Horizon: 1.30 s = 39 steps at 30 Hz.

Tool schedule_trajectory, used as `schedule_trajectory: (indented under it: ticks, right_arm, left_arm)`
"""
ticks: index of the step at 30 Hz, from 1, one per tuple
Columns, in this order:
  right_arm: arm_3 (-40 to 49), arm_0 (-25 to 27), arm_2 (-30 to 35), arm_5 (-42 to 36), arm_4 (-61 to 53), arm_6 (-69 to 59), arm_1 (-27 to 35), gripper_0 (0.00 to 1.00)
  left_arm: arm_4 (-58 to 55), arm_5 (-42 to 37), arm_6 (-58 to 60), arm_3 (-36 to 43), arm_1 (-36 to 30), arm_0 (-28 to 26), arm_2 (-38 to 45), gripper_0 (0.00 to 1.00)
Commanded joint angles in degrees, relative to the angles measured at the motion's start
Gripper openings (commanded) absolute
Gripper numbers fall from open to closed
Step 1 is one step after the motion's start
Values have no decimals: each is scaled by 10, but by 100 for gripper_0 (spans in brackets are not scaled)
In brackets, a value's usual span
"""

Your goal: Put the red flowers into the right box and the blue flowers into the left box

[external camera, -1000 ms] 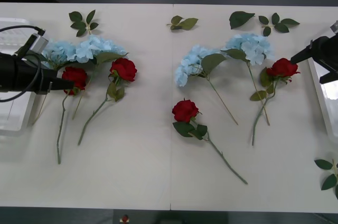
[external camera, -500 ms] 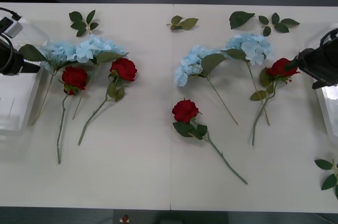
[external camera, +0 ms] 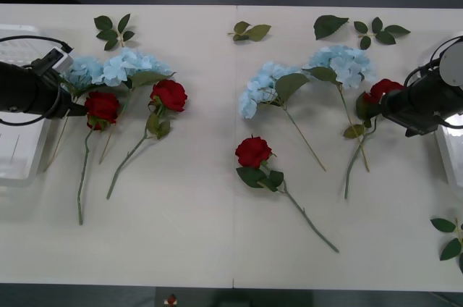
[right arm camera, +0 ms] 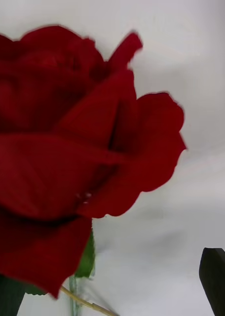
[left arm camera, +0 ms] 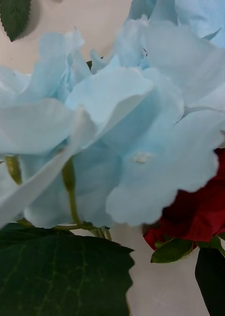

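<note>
With its fingers open, the right gripper (external camera: 387, 108) sits against a red rose (external camera: 382, 91) beside the right blue hydrangea (external camera: 343, 62); the left gripper (external camera: 72, 108), equally open, meets the left blue cluster (external camera: 108, 68).

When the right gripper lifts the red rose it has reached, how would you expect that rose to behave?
The red rose has a thin, long stem, so it will probably droop or swing under the right gripper. Its heavy-looking bloom may tip downward. Its leaves lie by a blue flower stem and might snag.
</note>
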<state>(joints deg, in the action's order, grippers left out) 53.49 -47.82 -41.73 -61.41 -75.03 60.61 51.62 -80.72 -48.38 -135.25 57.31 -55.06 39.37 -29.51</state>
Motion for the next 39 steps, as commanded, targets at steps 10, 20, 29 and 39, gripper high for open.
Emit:
schedule_trajectory:
  ticks: [10,20,29,39]
  right_arm:
    - [-38,-8,35,1,33,28,-37,100]
    - [-64,-9,47,7,49,40,-56,97]
    - [-66,-8,53,6,49,43,-56,26]
    - [-70,-9,55,15,58,47,-60,0]
  left_arm:
    - [-4,55,24,3,0,-35,5,100]
    - [4,60,34,3,14,-40,5,80]
    - [19,68,48,3,28,-40,5,41]
    - [2,68,57,3,30,-40,5,0]
